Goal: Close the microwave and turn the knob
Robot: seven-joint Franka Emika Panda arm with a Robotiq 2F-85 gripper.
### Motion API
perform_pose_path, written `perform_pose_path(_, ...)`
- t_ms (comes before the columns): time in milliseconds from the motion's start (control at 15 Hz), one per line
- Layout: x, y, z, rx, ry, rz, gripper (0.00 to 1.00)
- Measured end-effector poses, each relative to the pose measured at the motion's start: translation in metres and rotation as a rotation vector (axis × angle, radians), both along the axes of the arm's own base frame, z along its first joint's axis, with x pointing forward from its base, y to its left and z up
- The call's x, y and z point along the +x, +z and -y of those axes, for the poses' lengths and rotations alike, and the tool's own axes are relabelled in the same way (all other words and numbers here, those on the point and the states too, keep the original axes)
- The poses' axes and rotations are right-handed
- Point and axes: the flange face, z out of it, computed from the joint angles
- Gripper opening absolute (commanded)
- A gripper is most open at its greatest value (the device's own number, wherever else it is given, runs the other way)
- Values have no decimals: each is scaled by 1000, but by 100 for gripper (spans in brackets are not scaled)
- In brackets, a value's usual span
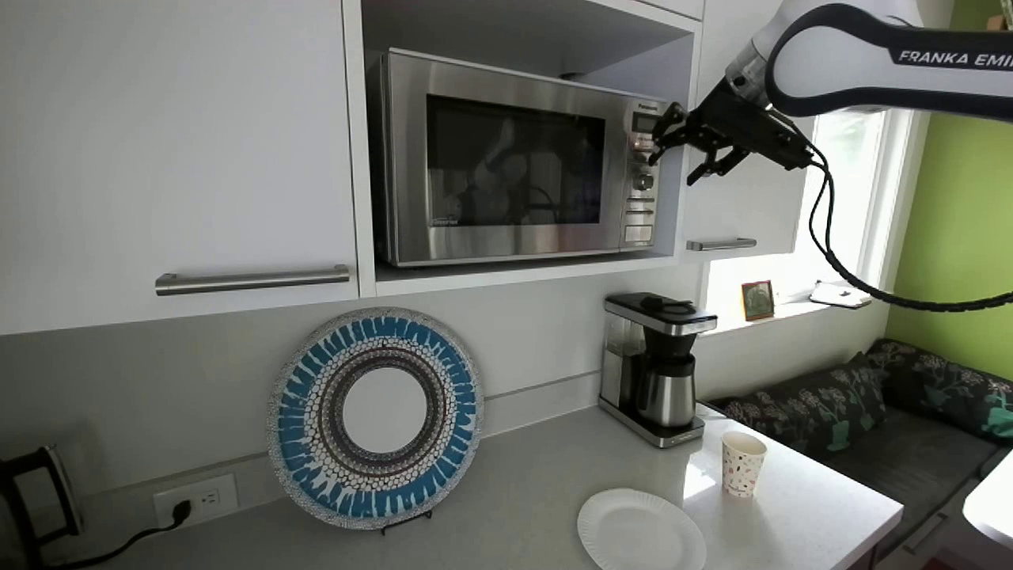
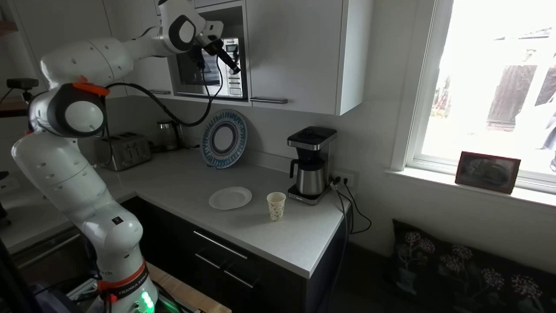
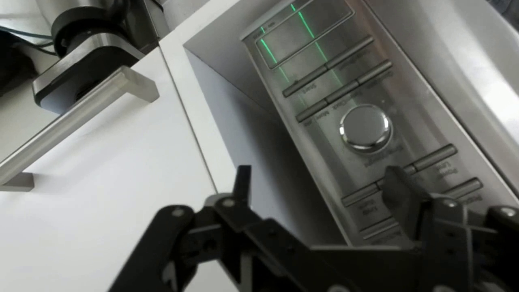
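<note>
The stainless-steel microwave (image 1: 522, 241) sits in an open cabinet niche. Its dark-windowed door looks shut, flush with the control strip. The microwave is partly hidden behind the arm in an exterior view (image 2: 235, 89). The round silver knob (image 1: 643, 181) is on the control strip; it shows whole in the wrist view (image 3: 365, 126), between rows of buttons. My gripper (image 1: 671, 171) is open and empty in front of the strip's right edge. In the wrist view its fingers (image 3: 319, 180) are wide apart below the knob, one over the buttons, one over the niche's side wall. Neither touches the knob.
The niche's side wall (image 3: 259, 150) and a white cabinet door with a bar handle (image 3: 69, 125) are beside the microwave. Below are a coffee maker (image 1: 661, 372), a paper cup (image 1: 742, 465), a white plate (image 1: 641, 530) and a blue patterned platter (image 1: 297, 412).
</note>
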Motion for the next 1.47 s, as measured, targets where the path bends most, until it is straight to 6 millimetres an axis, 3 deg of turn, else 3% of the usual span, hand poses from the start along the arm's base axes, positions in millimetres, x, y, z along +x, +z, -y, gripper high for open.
perform_pose_path(467, -32, 17, -1, -187, 82, 10, 100)
perform_pose_path(1067, -110, 29, -8, -501, 193, -11, 100)
perform_pose_path(1467, -155, 26, -8, -574, 223, -83, 100)
